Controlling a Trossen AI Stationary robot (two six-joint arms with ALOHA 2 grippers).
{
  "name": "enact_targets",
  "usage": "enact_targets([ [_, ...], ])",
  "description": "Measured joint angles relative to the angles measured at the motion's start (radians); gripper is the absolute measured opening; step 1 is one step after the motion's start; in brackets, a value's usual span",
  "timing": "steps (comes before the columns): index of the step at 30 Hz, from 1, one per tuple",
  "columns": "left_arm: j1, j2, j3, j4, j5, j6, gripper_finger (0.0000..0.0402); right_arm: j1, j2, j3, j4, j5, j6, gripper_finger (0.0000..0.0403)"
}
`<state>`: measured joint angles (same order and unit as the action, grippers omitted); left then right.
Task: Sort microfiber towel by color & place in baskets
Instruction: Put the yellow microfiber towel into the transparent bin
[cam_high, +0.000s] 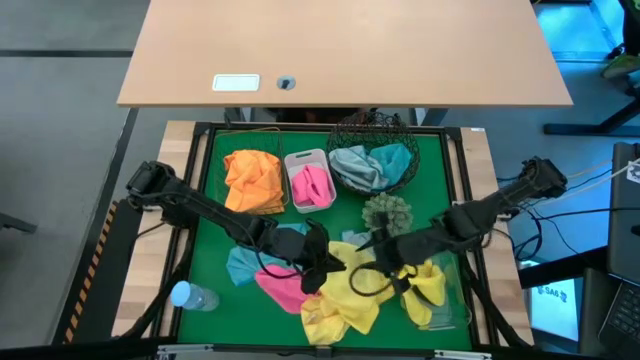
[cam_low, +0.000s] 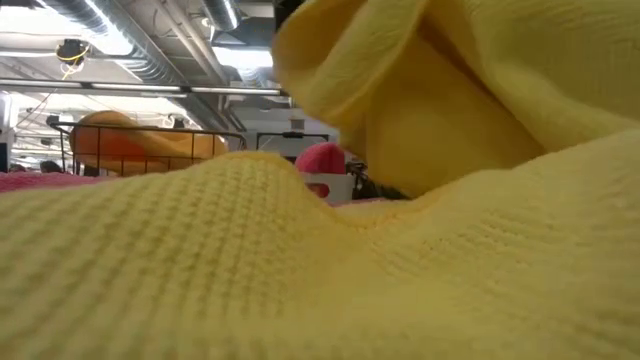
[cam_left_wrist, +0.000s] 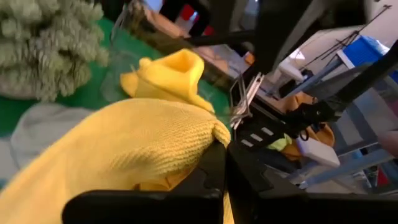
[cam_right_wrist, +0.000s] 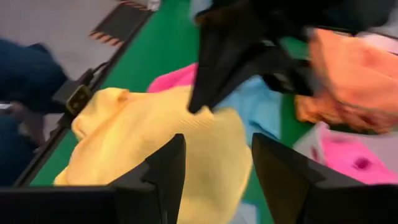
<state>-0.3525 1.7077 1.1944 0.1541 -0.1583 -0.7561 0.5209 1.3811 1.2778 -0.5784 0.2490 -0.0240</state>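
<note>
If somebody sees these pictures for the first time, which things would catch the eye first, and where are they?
Most striking is the heap of yellow microfiber towels at the near middle of the green mat, where both dark arms meet: the left gripper is shut on one yellow towel, the right gripper hovers open beside it. Behind stand a square wire basket of orange towels and a small white tub of pink towels.

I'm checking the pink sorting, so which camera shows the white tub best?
The high view: the white tub shows whole from above, pink towels inside, between the orange-filled basket and the round basket. The low view shows only its rim and a pink heap behind yellow cloth. The right wrist view catches one corner; the left wrist view, nothing.
</note>
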Motion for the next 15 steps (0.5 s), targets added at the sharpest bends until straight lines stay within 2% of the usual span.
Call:
enact_targets([
  [3, 0.002, 0.0, 0.0, 0.003, -0.003, 0.017, 0.0, -0.049, 0.034, 0.0, 0.019, -0.143, -0.059, 0.0184],
  [7, 0.002, 0.0, 0.0, 0.003, -0.007, 0.034, 0.0, -0.087, 0.072, 0.0, 0.047, -0.268, -0.108, 0.0184],
  [10, 0.002, 0.0, 0.0, 0.003, -0.007, 0.035, 0.0, -0.099, 0.097, 0.0, 0.065, -0.281, -0.144, 0.0184],
  [15, 0.001, 0.0, 0.0, 0.009, -0.007, 0.035, 0.0, -0.098, 0.137, 0.0, 0.076, -0.234, -0.157, 0.0184],
])
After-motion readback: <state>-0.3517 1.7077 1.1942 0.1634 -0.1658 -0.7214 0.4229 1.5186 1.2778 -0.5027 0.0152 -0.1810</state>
